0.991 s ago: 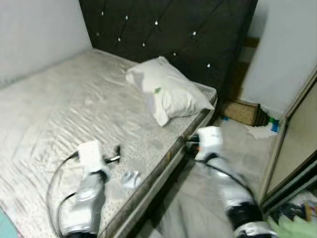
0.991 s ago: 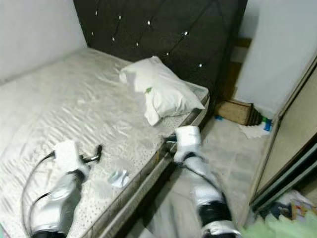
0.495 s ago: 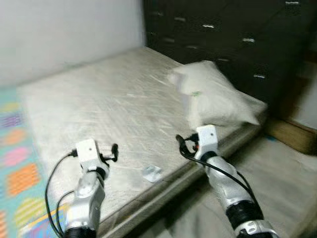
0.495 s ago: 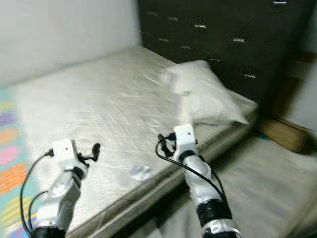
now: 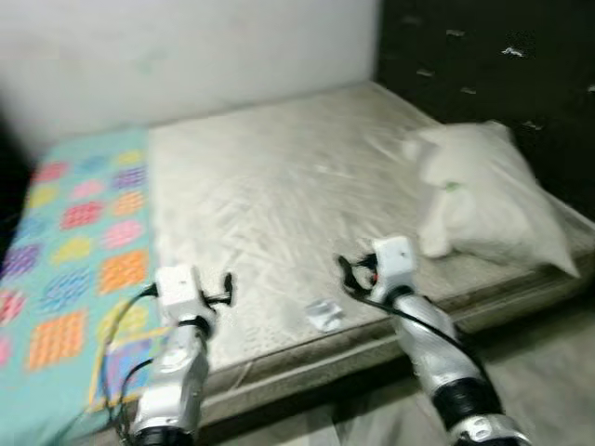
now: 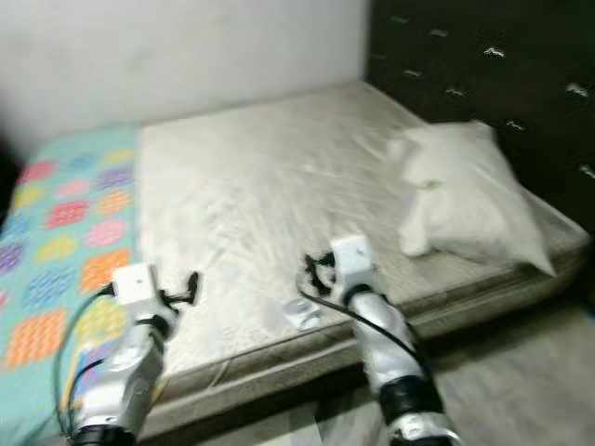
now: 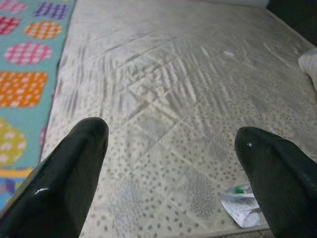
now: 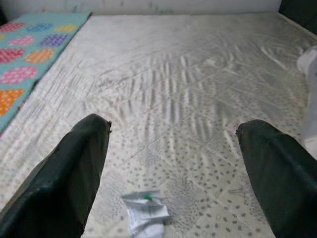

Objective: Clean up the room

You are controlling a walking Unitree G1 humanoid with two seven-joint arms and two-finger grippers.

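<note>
Teal blanket [image 5: 74, 242], multicoloured dotted squares

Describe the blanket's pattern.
Teal blanket with multicoloured dotted patches; the left eye view shows it best.

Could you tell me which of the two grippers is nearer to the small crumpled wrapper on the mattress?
The right gripper: it hangs well above and short of the wrapper, while the left gripper is farther off, toward the colourful blanket.
</note>
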